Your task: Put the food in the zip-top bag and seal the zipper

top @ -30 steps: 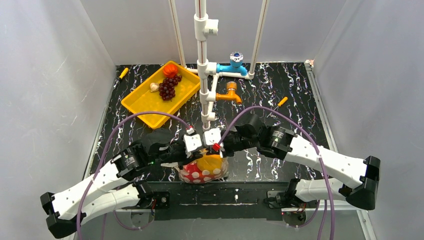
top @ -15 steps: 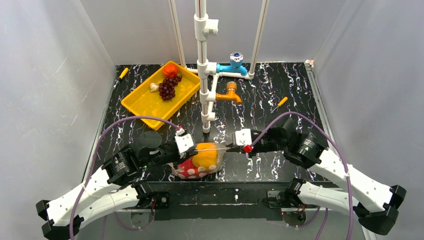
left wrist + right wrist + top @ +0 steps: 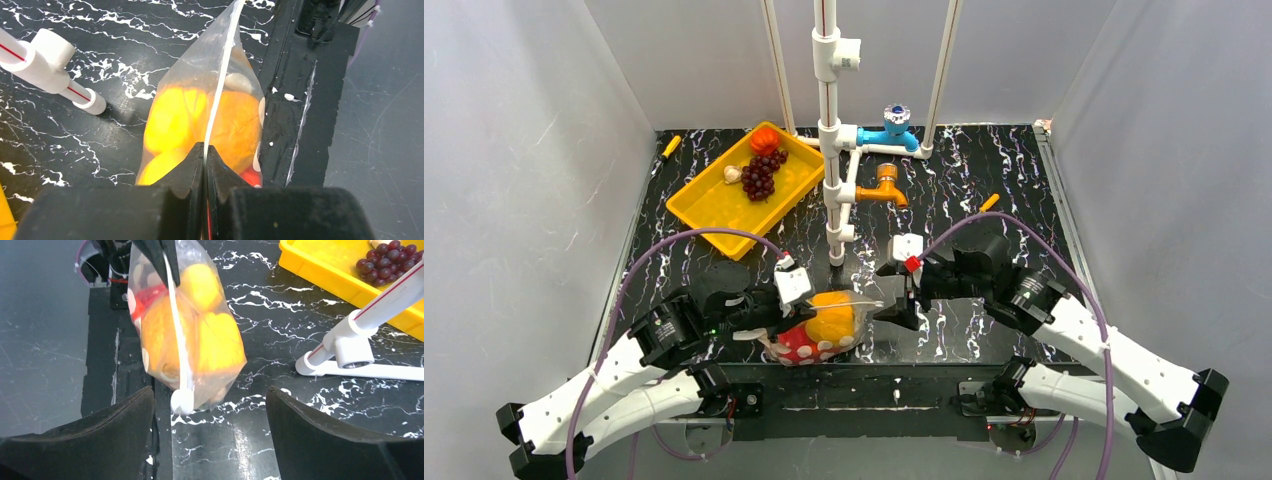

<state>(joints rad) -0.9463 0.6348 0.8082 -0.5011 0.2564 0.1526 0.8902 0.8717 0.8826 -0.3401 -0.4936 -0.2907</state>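
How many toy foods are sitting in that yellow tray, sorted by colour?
Red: 1, a round piece at the tray's far end
Dark purple: 1, a grape bunch
White: 1, a small piece beside the grapes
Total: 3 in the yellow tray

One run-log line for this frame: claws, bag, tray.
left claw: shut on zipper | right claw: open, not touching zip-top bag | zip-top bag: holds orange and yellow food | yellow tray: grapes in it
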